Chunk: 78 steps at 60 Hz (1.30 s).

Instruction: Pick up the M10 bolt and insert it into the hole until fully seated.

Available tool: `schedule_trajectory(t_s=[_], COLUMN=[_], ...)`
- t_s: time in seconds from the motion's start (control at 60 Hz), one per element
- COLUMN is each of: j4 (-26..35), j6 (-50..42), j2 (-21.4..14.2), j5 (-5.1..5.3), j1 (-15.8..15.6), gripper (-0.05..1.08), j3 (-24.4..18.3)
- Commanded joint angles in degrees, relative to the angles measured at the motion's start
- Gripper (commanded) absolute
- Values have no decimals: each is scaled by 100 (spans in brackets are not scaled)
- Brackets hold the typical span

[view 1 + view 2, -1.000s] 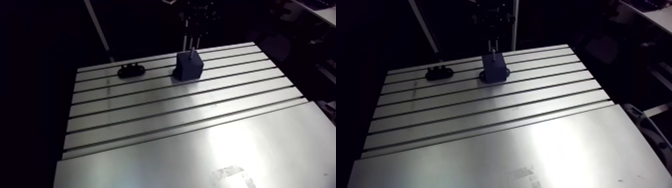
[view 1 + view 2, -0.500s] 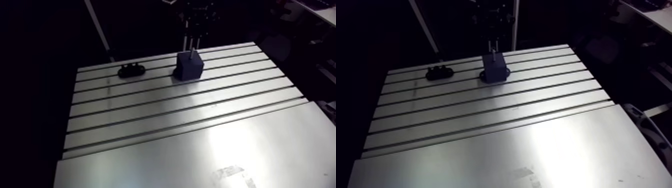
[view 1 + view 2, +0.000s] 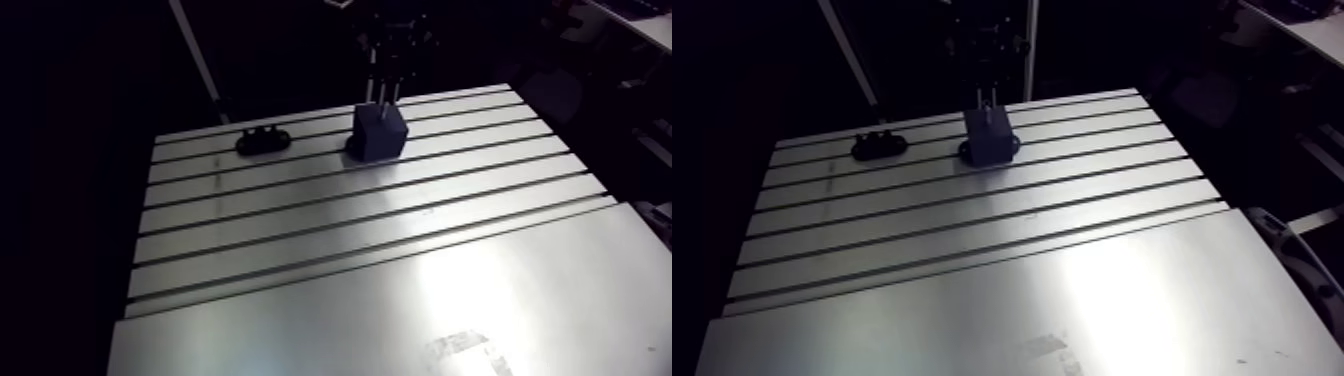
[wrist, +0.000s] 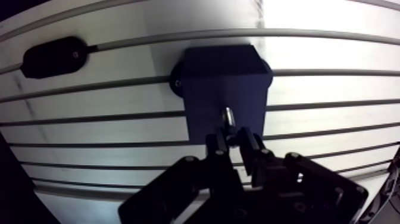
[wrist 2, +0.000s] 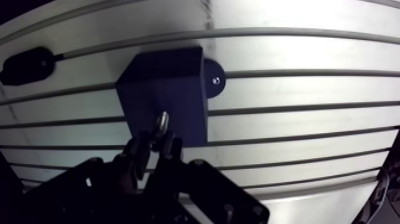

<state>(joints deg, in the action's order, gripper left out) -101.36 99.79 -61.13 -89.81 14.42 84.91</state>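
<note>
A dark blue block [image 4: 223, 77] stands bolted to the slotted aluminium table [image 3: 350, 230] near its far edge. The M10 bolt [image 4: 228, 117], a small shiny metal piece, stands upright in the hole in the block's top face. My gripper [image 4: 232, 142] hangs straight over the block, and its two fingertips press on the bolt's upper end from both sides. In the arm view the gripper [image 3: 382, 92] reaches down to the top of the block [image 3: 380, 138], and the bolt is visible between the fingers there.
A black oval fixture [image 3: 263, 140] is fastened to the table beside the block, one slot further back. A round foot with a screw [image 5: 215, 79] sticks out from the block's base. The table's far edge runs just behind the block.
The gripper has come down onto the block. Earlier the bolt's shaft showed above the block's top; now only part of it shows.
</note>
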Motion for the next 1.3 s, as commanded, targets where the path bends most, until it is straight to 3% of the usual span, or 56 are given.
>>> schedule_trajectory(t_s=[0.017,0.083,0.117,0.133,0.15,0.167,0.183,0.217,0.683,0.85,1.05,1.3], j4=[-18,-100,-152,-182,-182,-194,-194,-202,-284,-201,354,608], j6=[-8,0,1,1,1,1,1,10,36,70,98,98], j2=[1,17,26,27,27,27,27,27,-108,-302,-651,-1065], j5=[3,-5,-20,-38,-38,-40,-40,-17,56,6,-14,-49], j1=[0,7,8,9,9,9,9,0,35,35,-15,-78], gripper=[107,105,100,90,90,70,70,2,0,0,0,0], j3=[39,55,64,65,65,73,73,82,17,-240,-528,-508])
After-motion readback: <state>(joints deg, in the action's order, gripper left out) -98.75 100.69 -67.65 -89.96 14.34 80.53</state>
